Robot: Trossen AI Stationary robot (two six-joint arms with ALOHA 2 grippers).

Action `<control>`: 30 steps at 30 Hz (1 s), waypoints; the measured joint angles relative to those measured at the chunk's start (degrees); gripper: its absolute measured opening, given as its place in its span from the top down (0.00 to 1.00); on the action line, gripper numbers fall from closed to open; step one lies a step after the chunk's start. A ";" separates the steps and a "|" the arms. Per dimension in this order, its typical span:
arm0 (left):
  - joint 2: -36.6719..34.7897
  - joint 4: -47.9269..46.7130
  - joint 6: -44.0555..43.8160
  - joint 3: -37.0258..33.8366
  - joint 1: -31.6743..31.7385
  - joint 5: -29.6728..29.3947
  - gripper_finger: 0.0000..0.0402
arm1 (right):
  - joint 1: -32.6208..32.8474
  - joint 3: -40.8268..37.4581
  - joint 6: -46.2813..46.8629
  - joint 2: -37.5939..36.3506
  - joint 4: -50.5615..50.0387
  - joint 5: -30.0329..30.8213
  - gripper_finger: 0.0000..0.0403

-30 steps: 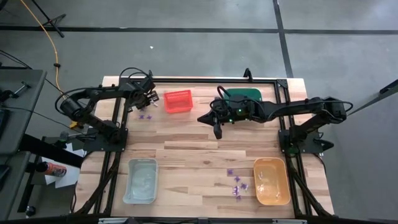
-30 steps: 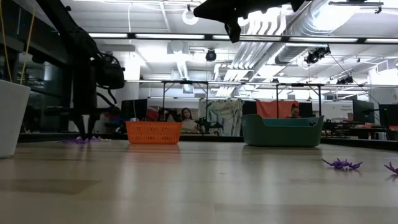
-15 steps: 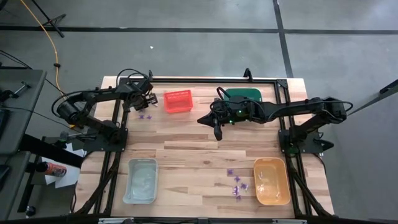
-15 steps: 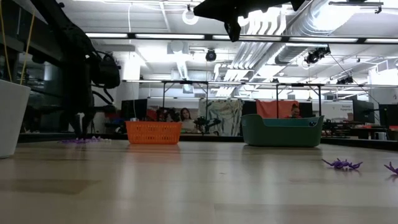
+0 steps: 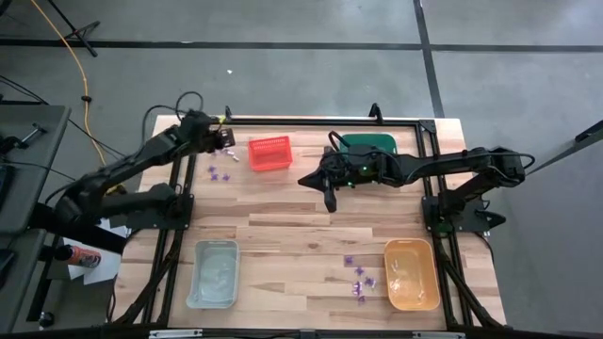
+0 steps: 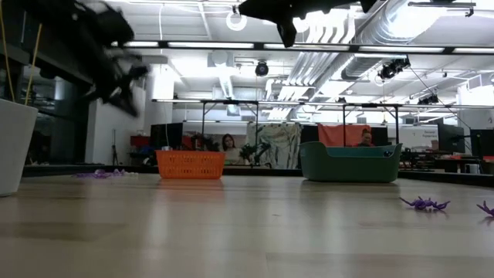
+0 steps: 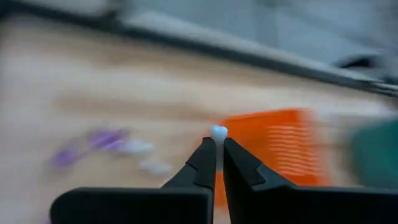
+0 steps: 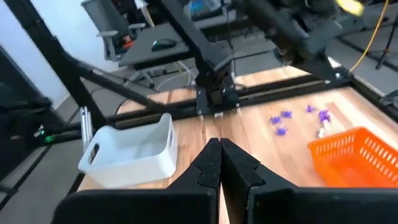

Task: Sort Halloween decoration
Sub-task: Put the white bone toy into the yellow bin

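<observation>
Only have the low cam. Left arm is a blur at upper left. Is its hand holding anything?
Observer: Yes. The left wrist view shows the left hand shut on a small pale piece, pinched at the very tips.
Operator: Where is it?
Observer: From above, it's beside the red bin, on the side away from the green bin.
Operator: And the other arm?
Observer: The right hand is shut with nothing in it, raised over the middle of the table.

Open tabletop (image 5: 283,212) between corner bins (image 5: 215,273)
</observation>
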 joint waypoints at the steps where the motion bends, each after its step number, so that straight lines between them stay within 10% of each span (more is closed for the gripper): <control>1: -2.16 2.31 1.76 0.04 -1.06 1.62 1.00 | -0.17 0.00 0.05 0.00 0.75 0.36 1.00; 11: -11.51 28.53 15.68 0.20 -19.67 12.06 1.00 | -2.50 0.00 1.08 0.00 12.19 6.39 1.00; 20: -5.35 40.94 25.54 0.20 -39.08 6.04 1.00 | -2.78 0.00 6.06 -0.02 19.65 -4.70 1.00; 30: -1.66 42.87 27.19 0.20 -42.87 1.03 1.00 | -2.68 0.00 6.03 -0.02 19.39 -7.22 1.00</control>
